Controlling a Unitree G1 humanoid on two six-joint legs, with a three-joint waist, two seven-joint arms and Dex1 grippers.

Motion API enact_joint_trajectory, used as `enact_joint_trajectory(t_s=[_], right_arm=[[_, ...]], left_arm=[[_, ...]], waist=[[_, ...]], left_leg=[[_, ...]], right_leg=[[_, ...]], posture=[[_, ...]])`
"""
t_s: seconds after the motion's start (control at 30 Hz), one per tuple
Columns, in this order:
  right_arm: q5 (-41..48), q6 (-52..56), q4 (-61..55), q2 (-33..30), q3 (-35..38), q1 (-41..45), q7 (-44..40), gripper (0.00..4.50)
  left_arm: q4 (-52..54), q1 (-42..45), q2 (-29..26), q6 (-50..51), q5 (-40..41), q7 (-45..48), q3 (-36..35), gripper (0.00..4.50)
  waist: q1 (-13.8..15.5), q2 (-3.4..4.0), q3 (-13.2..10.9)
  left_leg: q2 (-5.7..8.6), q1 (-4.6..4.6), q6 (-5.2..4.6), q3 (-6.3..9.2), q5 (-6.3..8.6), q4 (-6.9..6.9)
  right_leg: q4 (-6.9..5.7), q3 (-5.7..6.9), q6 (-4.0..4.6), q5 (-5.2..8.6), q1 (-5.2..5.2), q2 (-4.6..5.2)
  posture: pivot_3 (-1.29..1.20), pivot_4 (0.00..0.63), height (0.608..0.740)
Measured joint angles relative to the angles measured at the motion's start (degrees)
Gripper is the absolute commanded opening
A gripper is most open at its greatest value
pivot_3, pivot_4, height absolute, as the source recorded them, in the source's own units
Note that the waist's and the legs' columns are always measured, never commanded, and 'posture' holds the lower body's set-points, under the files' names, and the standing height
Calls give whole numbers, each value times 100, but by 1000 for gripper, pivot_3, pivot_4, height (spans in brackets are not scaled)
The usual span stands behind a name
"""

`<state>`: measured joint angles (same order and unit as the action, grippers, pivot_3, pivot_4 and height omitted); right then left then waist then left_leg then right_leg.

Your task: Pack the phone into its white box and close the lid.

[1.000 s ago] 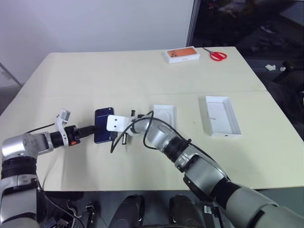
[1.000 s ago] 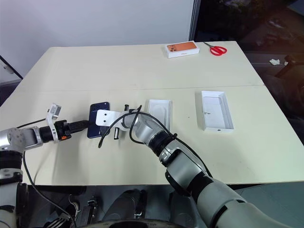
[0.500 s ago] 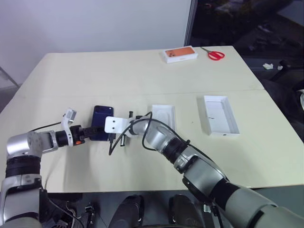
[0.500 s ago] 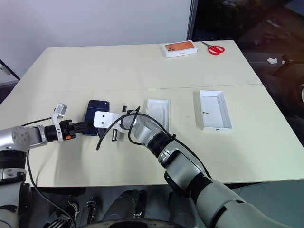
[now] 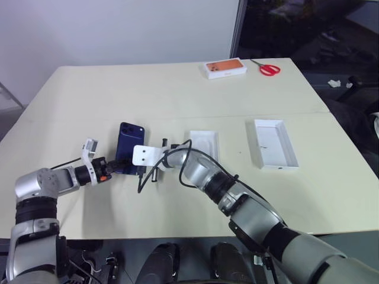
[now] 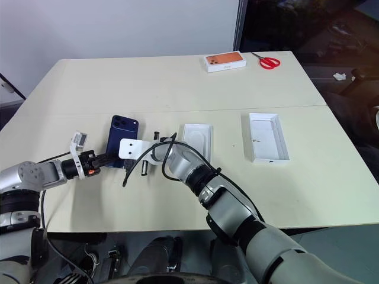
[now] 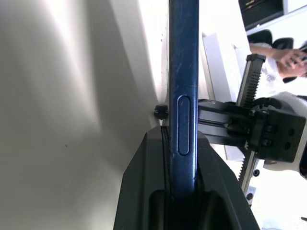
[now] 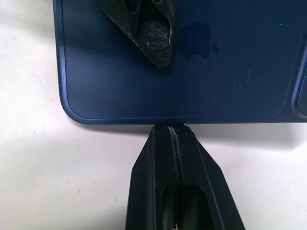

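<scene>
The phone (image 5: 128, 147) sits left of centre on the table (image 5: 89, 94), and I see its far end with the camera cluster raised off the surface, its near end lower. My left gripper (image 5: 116, 166) pinches that near end, one finger on each face, as the left wrist view shows along the thin side edge with its button. My right gripper (image 8: 171, 132) has its fingers pressed together, with the tips against the phone's right long edge and nothing between them. Right of the phone lies the white moulded insert (image 5: 204, 144), with my right gripper between them. Further right, well apart, the white tray (image 5: 274, 144) lies open side up. Bare table runs wide beyond all three. At the far edge stand the orange-printed box (image 5: 225, 67) and red-handled scissors (image 5: 269, 68).
</scene>
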<state>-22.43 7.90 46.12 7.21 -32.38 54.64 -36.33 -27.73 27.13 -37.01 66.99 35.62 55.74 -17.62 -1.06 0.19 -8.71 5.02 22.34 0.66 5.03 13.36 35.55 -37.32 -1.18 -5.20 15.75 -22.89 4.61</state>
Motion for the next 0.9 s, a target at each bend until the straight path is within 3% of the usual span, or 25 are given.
enact_joint_trajectory(t_s=[0.2,0.47,0.6,0.7,0.8,0.9], right_arm=[[39,3,-120,-72,35,-40,-39,0],[655,451,-907,-338,643,-345,-479,0],[1616,1243,-1869,-464,1314,-619,-1088,0],[2662,2237,-2946,-750,1973,-716,-1679,913],[2939,2439,-3762,-1355,2011,-898,-2008,2340],[2982,2565,-4255,-2374,1719,-1411,-2534,2340]], left_arm=[[-122,-152,125,239,248,-69,-293,20],[-30,-329,181,416,468,-315,-625,20],[22,-412,283,639,719,-517,-1061,20],[307,-606,540,1094,1177,-641,-1509,0],[742,-714,841,1538,1540,-908,-1727,0],[1123,-721,1142,1667,1848,-1251,-1961,0]], waist=[[-8,-2,-1],[-67,-6,-2],[-123,-6,-4],[-124,-20,-14],[-109,-44,-23],[-85,-82,-44]], left_leg=[[0,1,0,-1,0,-10],[-2,2,2,-4,-1,-23],[-5,9,2,-4,-1,-28],[-6,22,1,-3,-1,-27],[-6,24,0,-3,0,-26],[-6,29,1,-4,0,-23]], right_leg=[[11,0,0,0,-1,1],[12,-9,0,0,-14,2],[13,-9,0,0,-22,1],[17,-7,-1,-1,-30,3],[22,-6,-1,-1,-30,5],[26,-3,-1,0,-30,7]], posture=[[0,150,740],[0,150,740],[0,150,740],[0,150,740],[0,150,740],[0,150,740]])
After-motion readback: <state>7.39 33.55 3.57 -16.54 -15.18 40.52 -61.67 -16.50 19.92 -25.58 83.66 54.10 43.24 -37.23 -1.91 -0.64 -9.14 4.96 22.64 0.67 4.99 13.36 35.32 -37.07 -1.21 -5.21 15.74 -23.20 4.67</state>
